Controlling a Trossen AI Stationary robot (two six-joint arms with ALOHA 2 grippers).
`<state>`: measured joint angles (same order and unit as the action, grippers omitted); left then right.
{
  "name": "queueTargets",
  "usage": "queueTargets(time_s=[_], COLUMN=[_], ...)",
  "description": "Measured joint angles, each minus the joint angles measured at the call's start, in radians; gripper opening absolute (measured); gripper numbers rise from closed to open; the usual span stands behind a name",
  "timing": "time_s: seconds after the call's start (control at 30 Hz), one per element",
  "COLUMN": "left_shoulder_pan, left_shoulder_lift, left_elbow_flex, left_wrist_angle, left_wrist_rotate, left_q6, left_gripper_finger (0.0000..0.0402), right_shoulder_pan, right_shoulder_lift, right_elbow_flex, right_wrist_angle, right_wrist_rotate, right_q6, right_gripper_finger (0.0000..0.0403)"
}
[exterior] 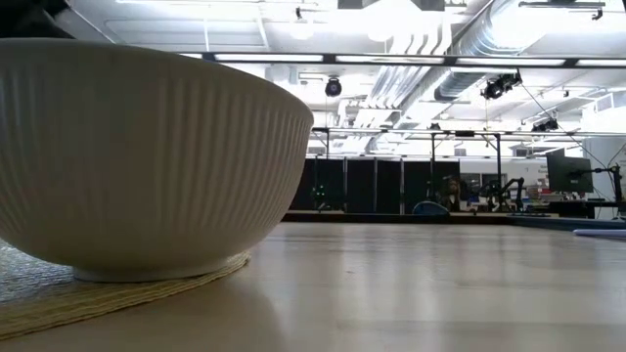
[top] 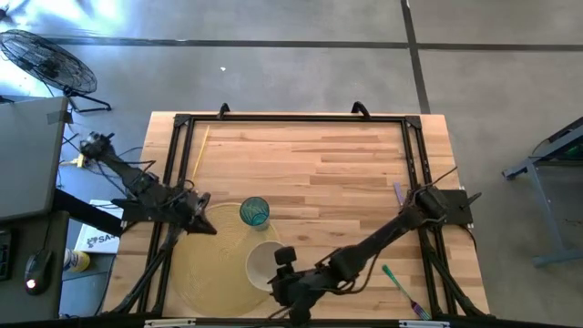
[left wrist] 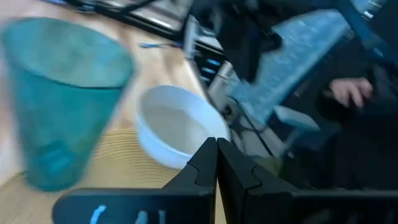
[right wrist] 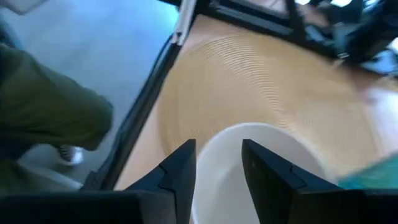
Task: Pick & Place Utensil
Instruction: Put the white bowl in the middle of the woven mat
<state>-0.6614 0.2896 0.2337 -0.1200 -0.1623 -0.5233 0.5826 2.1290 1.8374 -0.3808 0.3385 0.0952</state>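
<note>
Looking down in the high view, the right pincer [top: 284, 258] is hanging over the white bowl [top: 264, 264] at lower centre, on the round woven mat [top: 205, 273]; the left pincer [top: 202, 202] is moving, clenched, beside the teal cup [top: 254, 211]. A green-handled utensil [top: 401, 288] is lying on the tabletop [top: 310, 159] at lower right, close to the right arm.

At table height, only the bowl [exterior: 147, 156] is filling the frame's left.

Past the left wrist, clenched fingers [left wrist: 205, 171] are pointing at the bowl's right side.

Past the right wrist, fingers [right wrist: 180, 168] are standing parted and empty over the bowl [right wrist: 261, 168]; descending here risks striking the rim and sliding it off the mat.
</note>
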Motion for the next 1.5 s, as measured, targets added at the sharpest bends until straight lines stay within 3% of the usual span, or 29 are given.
queueTargets(time_s=[0.3, 0.43, 0.53, 0.87, 1.03, 1.23, 1.33, 1.5], left_shoulder_pan=[-0.321, -0.4, -0.421, -0.419, -0.358, -0.232, -0.174, -0.12], left_shoulder_lift=[0.321, 0.486, 0.612, 1.045, 1.159, 1.245, 1.284, 1.349], left_elbow_flex=[0.0, 0.007, 0.065, 0.427, 0.611, 0.72, 0.744, 0.777], left_wrist_angle=[0.33, 0.514, 0.548, 0.466, 0.242, 0.166, 0.171, 0.172], left_wrist_rotate=[-0.111, -0.135, -0.165, -0.216, -0.307, -0.236, -0.209, -0.185], left_q6=[0.095, 0.161, 0.178, 0.293, 0.258, 0.239, 0.235, 0.227], left_gripper_finger=[0.0001, 0.0001, 0.0001, 0.0001, 0.0001, 0.0005, 0.0028, 0.0101], right_shoulder_pan=[0.052, 0.058, 0.058, 0.063, 0.099, 0.15, 0.172, 0.204], right_shoulder_lift=[-0.044, -0.044, -0.044, -0.053, -0.124, -0.143, -0.136, -0.132], right_elbow_flex=[0.0, 0.0, 0.0, 0.0, 0.0, 0.0, -0.001, -0.051], right_wrist_angle=[-0.081, -0.097, -0.093, -0.104, -0.244, -0.475, -0.535, -0.52], right_wrist_rotate=[0.249, 0.273, 0.279, 0.332, 0.317, 0.319, 0.342, 0.361], right_q6=[0.019, 0.036, 0.036, 0.049, 0.224, 0.462, 0.572, 0.632], right_gripper_finger=[0.0124, 0.0124, 0.0124, 0.0124, 0.0124, 0.0124, 0.0124, 0.0124])
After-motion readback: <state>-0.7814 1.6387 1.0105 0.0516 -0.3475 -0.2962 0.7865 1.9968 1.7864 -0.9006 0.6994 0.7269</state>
